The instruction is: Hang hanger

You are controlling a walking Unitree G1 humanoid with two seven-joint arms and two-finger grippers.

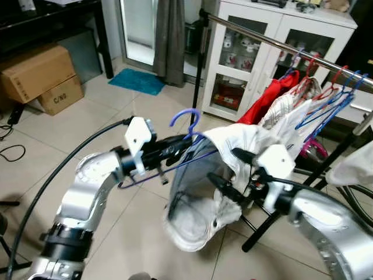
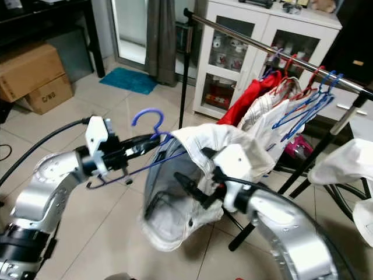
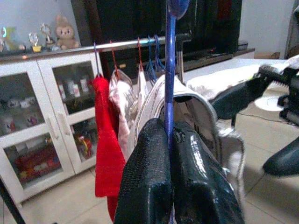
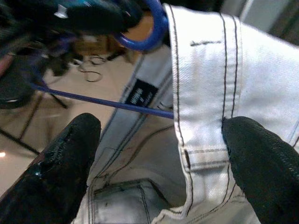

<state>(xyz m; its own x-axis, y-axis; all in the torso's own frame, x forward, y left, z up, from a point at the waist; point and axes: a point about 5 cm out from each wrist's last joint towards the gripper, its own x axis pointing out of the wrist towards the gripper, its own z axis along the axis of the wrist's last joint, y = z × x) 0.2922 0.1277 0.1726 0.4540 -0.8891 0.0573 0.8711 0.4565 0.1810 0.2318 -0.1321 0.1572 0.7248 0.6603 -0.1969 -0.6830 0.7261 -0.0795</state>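
A: Where is the hanger?

B: The blue wire hanger with a curled hook (image 1: 187, 124) sits mid-scene, at about 12 o'clock from the robot, carrying a pale white denim garment with dark stitching (image 1: 201, 192). The left pincer (image 1: 175, 149) has its two black fingers pressed together on the hanger's neck just below the hook; the left wrist view shows the blue wire squeezed between the fingers (image 3: 145, 182).

A: And the other arm?

B: The right pincer (image 1: 230, 169) is spread wide. In its wrist view one finger (image 4: 63, 154) lies clear of the cloth and the other (image 4: 259, 154) rests by the denim waistband, with nothing gripped between them.

A: What lies beyond?

B: At 1 to 2 o'clock a silver metal clothes rail on a black stand (image 1: 256, 36) slopes across, holding a red garment (image 1: 274, 96), a striped shirt (image 1: 285, 111) and several empty blue hangers (image 1: 332, 102). Behind it stands a white glass-fronted cabinet (image 1: 245, 52). At 10 o'clock, cardboard boxes (image 1: 41, 79) rest on the tiled floor (image 1: 105, 116).
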